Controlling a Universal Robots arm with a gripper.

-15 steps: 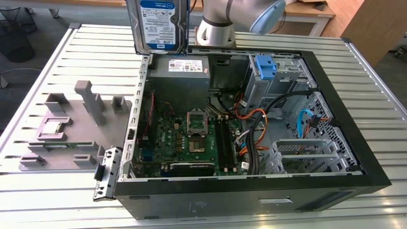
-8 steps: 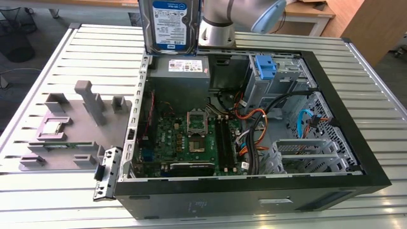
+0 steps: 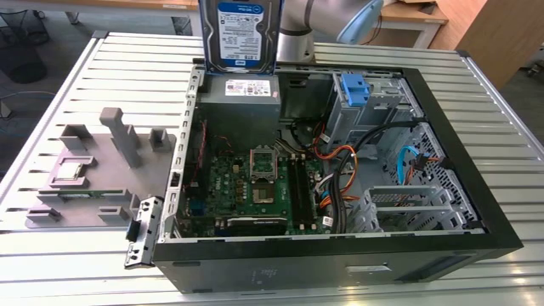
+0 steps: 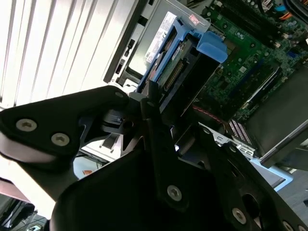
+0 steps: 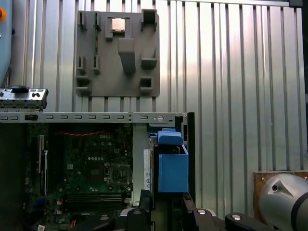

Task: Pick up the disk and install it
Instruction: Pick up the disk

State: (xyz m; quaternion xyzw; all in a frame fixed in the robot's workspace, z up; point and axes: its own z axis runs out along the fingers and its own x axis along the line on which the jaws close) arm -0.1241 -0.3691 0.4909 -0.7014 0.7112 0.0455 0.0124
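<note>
The disk (image 3: 241, 35), silver with a blue-and-white label, hangs upright above the back edge of the open computer case (image 3: 476, 191), over the power supply (image 3: 242, 105). In both wrist views my gripper (image 4: 144, 98) (image 5: 166, 199) is shut on it, its black fingers (image 4: 161, 144) clamping the disk's bright blue carrier (image 4: 211, 48) (image 5: 172, 168). The disk's connector edge (image 4: 174, 72) faces up toward my gripper. Behind the disk in the exterior view rises the arm (image 3: 327, 22).
Inside the case lie the motherboard (image 3: 255, 185), cable bundles (image 3: 340, 166) and a drive cage (image 3: 374, 105) holding a bare blue bracket (image 3: 355, 88). A grey fixture (image 3: 93, 172) with a small chip (image 3: 72, 169) sits on the slatted metal table (image 3: 68, 268) at the exterior view's left.
</note>
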